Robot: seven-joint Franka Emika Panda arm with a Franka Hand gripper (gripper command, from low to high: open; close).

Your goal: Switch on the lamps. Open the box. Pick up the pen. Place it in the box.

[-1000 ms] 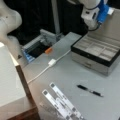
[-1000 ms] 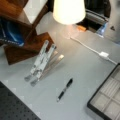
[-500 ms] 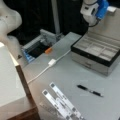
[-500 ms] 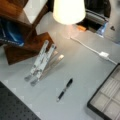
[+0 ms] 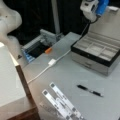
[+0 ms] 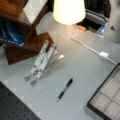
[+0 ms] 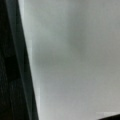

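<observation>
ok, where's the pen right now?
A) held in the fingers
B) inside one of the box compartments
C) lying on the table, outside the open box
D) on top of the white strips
C: the pen lies flat on the grey table in front of the box, whose lid is up; the gripper is up near the raised lid, away from the pen.

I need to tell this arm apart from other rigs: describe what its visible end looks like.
In a front view, the gripper end shows at the top right above the open box: a rounded white housing with a bright blue part beside it and a dark cable hanging below.
</observation>
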